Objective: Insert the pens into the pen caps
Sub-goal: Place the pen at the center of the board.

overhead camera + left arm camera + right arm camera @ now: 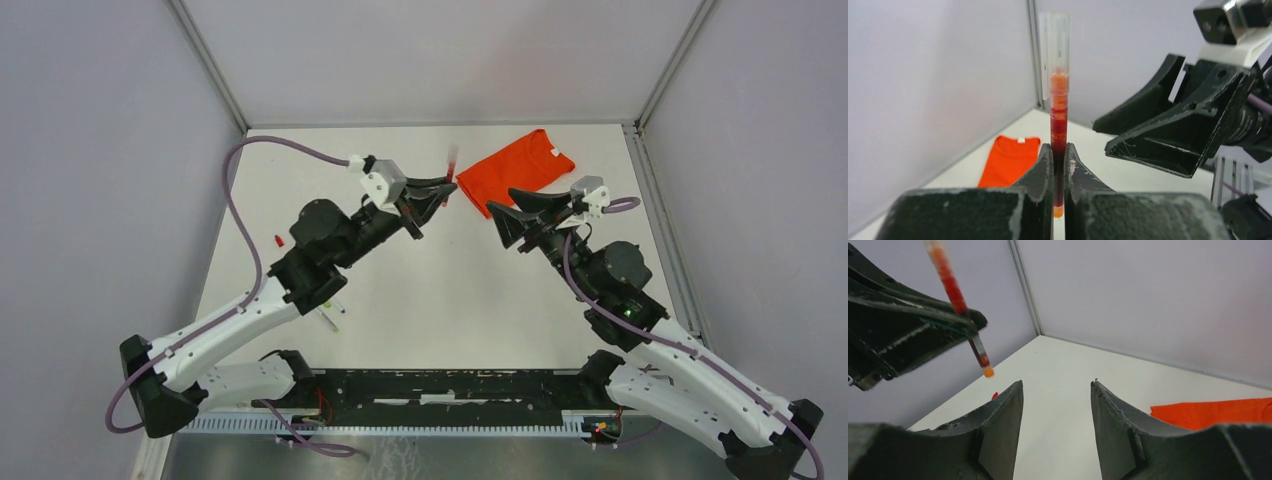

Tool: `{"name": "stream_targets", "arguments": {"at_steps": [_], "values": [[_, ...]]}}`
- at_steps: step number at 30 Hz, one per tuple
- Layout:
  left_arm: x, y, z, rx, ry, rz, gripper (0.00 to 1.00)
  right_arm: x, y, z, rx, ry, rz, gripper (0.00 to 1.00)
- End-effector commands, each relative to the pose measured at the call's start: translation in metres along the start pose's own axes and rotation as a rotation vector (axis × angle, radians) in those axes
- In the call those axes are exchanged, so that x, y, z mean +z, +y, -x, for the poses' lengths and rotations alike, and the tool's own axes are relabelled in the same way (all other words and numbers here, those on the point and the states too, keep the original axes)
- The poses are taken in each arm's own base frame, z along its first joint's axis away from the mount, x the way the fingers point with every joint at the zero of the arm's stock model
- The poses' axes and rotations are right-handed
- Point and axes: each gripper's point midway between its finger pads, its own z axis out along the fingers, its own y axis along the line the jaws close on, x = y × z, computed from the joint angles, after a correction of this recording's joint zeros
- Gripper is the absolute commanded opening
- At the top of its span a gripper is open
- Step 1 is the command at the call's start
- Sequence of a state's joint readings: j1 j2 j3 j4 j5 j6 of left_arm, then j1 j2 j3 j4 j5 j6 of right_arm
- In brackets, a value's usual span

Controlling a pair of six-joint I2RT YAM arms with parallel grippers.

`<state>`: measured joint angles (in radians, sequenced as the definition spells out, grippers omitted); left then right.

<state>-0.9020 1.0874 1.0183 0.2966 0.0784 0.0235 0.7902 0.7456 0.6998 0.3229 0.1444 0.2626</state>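
Note:
My left gripper [443, 192] is shut on a red pen [452, 160] and holds it upright above the table. In the left wrist view the pen [1059, 115] stands between the closed fingers [1044, 170], with a pale translucent upper part and a small orange end below. My right gripper [505, 215] is open and empty, just to the right of the pen; it shows in the left wrist view [1148, 132]. In the right wrist view the open gripper [1057, 385] faces the held pen [955, 292]. A tiny red cap [277, 241] lies on the table at the left, also in the right wrist view [994, 395].
A folded orange shirt [515, 170] lies at the back right, beside my right gripper. Another pen [332, 316] lies on the table, partly under my left arm. Grey walls close the table at the left, back and right.

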Motion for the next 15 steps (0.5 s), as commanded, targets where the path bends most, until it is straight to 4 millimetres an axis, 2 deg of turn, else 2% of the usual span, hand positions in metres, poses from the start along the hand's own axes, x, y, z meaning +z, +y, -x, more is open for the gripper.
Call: {"name": "stream_targets", "arguments": {"at_steps": [1,3,6,9,12,15], "values": [[-0.009,0.01,0.052,-0.04,-0.153,0.059,0.02,-0.01,-0.009,0.014,-0.127,0.019,-0.032,0.57],[-0.011,0.012,0.046,-0.045,-0.124,0.074,0.02,-0.012,-0.021,0.007,-0.14,0.053,-0.093,0.57],[-0.015,0.025,0.021,-0.068,-0.024,0.154,0.02,-0.016,-0.049,-0.027,-0.183,0.192,-0.234,0.58],[-0.025,0.039,-0.021,-0.111,0.122,0.258,0.02,-0.017,-0.065,-0.076,-0.24,0.423,-0.288,0.6],[-0.048,0.053,-0.069,-0.175,0.279,0.39,0.02,-0.021,-0.071,-0.122,-0.223,0.609,-0.264,0.61],[-0.072,0.061,-0.112,-0.235,0.419,0.495,0.02,-0.027,-0.074,-0.153,-0.154,0.68,-0.229,0.66]]}}
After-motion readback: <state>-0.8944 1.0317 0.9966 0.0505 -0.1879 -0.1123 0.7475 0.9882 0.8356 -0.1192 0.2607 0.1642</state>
